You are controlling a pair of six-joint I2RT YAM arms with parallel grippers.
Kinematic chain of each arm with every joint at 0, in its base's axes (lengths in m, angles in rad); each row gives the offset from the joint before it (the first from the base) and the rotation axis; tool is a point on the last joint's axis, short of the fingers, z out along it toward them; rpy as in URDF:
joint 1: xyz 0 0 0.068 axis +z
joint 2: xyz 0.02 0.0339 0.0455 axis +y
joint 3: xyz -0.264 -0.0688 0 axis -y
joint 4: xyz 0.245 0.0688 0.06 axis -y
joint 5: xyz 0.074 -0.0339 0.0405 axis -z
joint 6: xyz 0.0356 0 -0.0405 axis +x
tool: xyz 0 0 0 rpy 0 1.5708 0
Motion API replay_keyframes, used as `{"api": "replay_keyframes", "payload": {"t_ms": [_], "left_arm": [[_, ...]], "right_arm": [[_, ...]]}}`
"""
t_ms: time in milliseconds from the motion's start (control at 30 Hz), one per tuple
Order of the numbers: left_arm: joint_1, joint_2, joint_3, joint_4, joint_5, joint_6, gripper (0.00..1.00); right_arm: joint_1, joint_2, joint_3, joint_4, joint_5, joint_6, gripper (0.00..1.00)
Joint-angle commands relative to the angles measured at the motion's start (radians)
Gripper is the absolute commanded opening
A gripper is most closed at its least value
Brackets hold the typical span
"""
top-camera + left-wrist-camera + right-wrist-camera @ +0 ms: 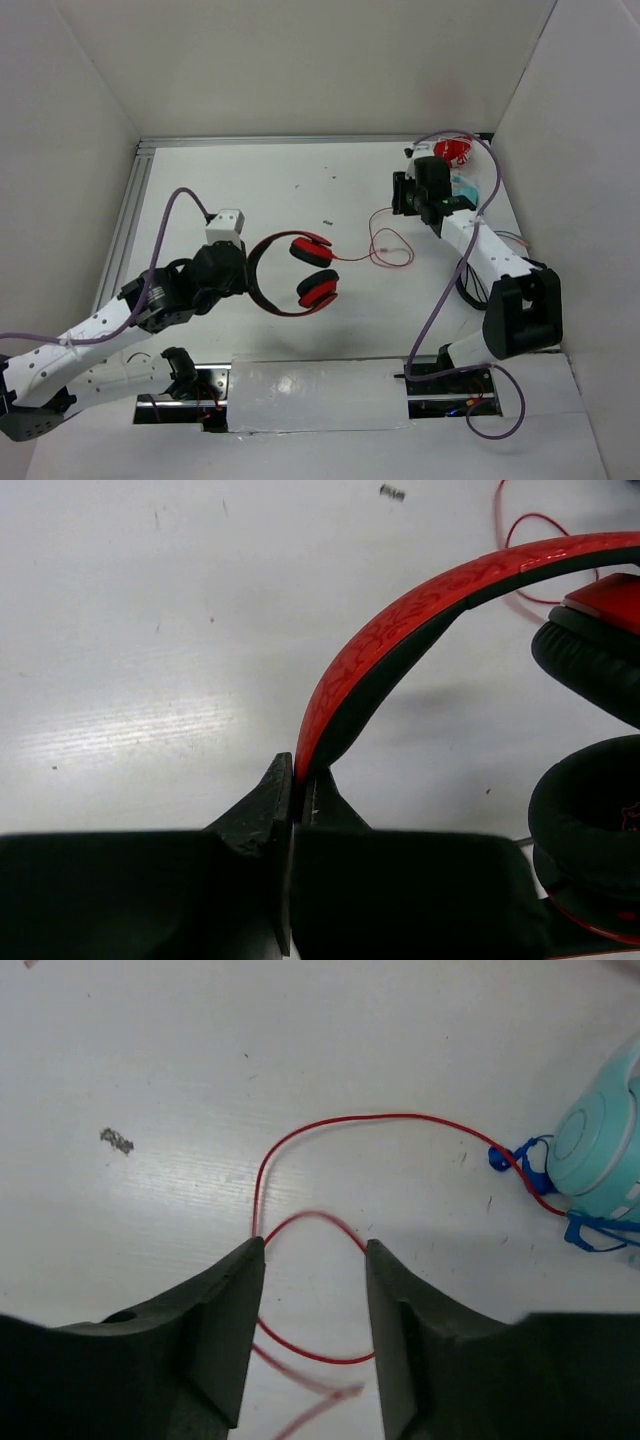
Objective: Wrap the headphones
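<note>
The red headphones (296, 275) are held above the white table, ear cups to the right. Their thin red cable (390, 248) runs right into loose loops. My left gripper (244, 274) is shut on the left arc of the headband. In the left wrist view the red, black-lined headband (420, 620) rises from between my closed fingertips (297, 780), with a black ear pad (590, 660) at right. My right gripper (398, 200) hovers open over the cable loops. In the right wrist view a cable loop (380, 1117) lies between and beyond my open gripper (312, 1250), untouched.
A small red packet (455, 150) and a teal item (465, 187) sit at the far right corner, behind the right arm. The teal item, with blue cord, shows in the right wrist view (600, 1145). White walls enclose the table; a metal rail (128, 215) runs along the left.
</note>
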Motion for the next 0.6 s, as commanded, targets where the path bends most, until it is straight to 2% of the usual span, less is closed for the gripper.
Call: {"api": "replay_keyframes", "payload": {"t_ms": [0, 100, 267, 300, 400, 433, 467, 533, 567], "left_arm": [[0.010, -0.026, 0.079, 0.097, -0.045, 0.054, 0.00], [0.012, -0.027, 0.105, 0.074, -0.079, 0.045, 0.00], [0.015, 0.002, 0.154, 0.210, -0.105, 0.169, 0.00], [0.016, 0.012, 0.163, 0.232, -0.111, 0.194, 0.00], [0.034, 0.068, 0.243, 0.241, -0.148, 0.240, 0.00], [0.054, 0.080, 0.258, 0.244, -0.141, 0.249, 0.00], [0.121, 0.100, 0.270, 0.270, -0.092, 0.263, 0.00], [0.209, 0.118, 0.280, 0.331, -0.003, 0.333, 0.00], [0.299, 0.123, 0.283, 0.354, 0.108, 0.347, 0.00]], "right_arm": [[0.006, -0.084, -0.038, 0.153, -0.029, 0.066, 0.54], [0.018, -0.174, -0.087, 0.176, -0.029, 0.035, 0.68], [0.056, -0.388, -0.214, 0.190, -0.091, 0.015, 0.73], [0.067, -0.421, -0.240, 0.202, -0.086, 0.027, 0.81], [0.115, -0.556, -0.341, 0.224, -0.095, 0.056, 0.83], [0.129, -0.591, -0.368, 0.231, -0.113, 0.064, 0.84], [0.138, -0.660, -0.421, 0.236, -0.173, 0.072, 0.93], [0.158, -0.722, -0.473, 0.264, -0.219, 0.093, 0.96], [0.184, -0.752, -0.531, 0.274, -0.230, 0.098, 1.00]]}}
